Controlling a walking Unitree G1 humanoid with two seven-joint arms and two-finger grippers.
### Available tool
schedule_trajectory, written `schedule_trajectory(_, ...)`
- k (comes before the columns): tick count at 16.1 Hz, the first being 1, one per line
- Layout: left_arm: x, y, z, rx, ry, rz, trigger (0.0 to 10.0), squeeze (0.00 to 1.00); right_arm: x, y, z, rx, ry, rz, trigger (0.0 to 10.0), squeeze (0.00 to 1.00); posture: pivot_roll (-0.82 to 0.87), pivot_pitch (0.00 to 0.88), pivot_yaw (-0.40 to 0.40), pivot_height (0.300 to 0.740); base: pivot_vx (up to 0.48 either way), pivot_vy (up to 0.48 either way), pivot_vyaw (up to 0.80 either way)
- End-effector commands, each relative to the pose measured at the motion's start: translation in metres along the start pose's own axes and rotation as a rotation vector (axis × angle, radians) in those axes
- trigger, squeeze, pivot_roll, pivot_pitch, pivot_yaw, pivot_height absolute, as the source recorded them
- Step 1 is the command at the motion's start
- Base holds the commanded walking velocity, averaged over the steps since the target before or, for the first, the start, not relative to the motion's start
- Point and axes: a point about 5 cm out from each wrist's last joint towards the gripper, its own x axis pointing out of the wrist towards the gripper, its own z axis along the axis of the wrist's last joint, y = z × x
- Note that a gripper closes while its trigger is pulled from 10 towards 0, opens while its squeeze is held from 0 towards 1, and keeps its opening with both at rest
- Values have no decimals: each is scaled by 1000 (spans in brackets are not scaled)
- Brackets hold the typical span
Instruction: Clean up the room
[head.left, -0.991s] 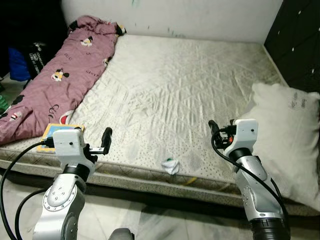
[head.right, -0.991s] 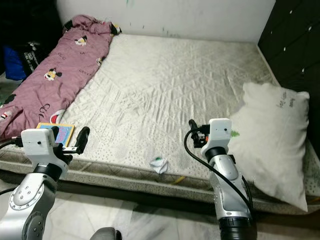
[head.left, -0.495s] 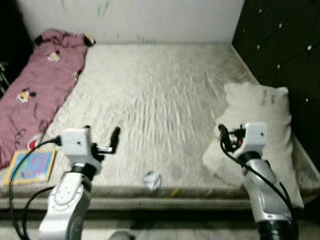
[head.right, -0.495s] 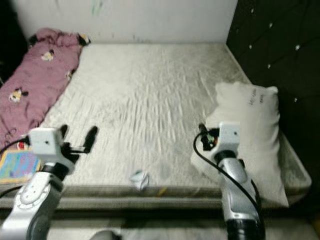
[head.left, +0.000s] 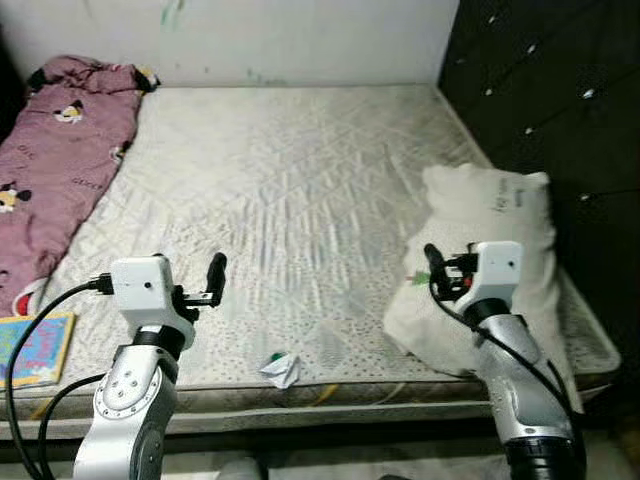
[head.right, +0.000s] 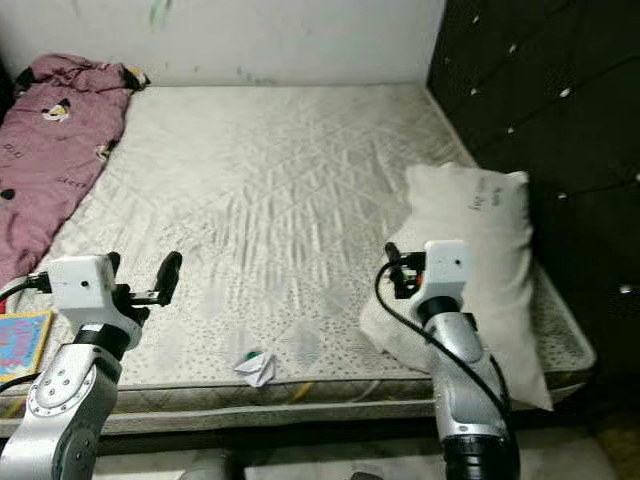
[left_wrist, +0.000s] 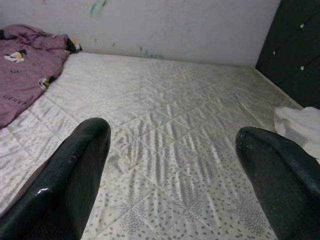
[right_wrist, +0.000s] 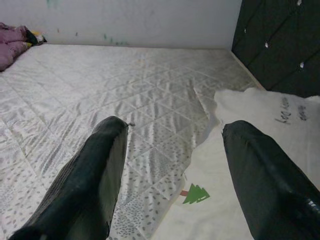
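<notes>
Nearest in, down at the front edge of the bed: crumpled white paper scrap (head.left: 282, 369) with a touch of green, lying on the mattress (head.left: 290, 190) between the two arms, touching neither. Off at the near-left corner, colourful picture book (head.left: 33, 347) flat on the mattress edge.

Just above that edge, left pincer (head.left: 215, 277) raised over the mattress, black fingers (left_wrist: 75, 175) spread wide apart with nothing between them, quilted fabric in plain sight through the gap in the left wrist view. Silver forearm and black cable trailing down below it.

Across on the right, right pincer (head.left: 433, 265) up at about the same height, fingers (right_wrist: 95, 175) likewise parted and holding nothing, hovering at the near-left edge of the white pillow (head.left: 490, 250). Small green tree print (right_wrist: 196, 194) on the pillowcase right between the fingers in the right wrist view; dark lettering further along the cover.

Pillow lying along the right side of the bed, beside the dark tufted headboard panel (head.left: 540, 90) with its shiny studs.

Further back on the left, pink cartoon-print blanket (head.left: 50, 150) bunched along the mattress's left side, running up to the far corner.

Beyond everything, pale wall (head.left: 280, 40) with a few green smudges.
</notes>
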Motion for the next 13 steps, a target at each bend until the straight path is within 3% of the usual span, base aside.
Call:
schedule_trajectory(1,-1,2,0,8,6,5,10000,0,3,5,5,-15,-21,20,10000,0,115,39,-30,740,0,289,800)
schedule_trajectory(2,-1,2,1,7,6,4,10000,0,2,5,5,-14,-22,22,10000,0,115,42,-30,740,0,480,800)
schedule_trajectory(11,-2,1,0,10,13,-9,10000,0,1,4,4,0,-21,11,10000,0,113,48,-28,740,0,480,0)
schedule_trajectory(13,-2,1,0,10,9,-6,10000,0,1,4,4,2,-21,9,10000,0,112,50,-27,740,0,197,0)
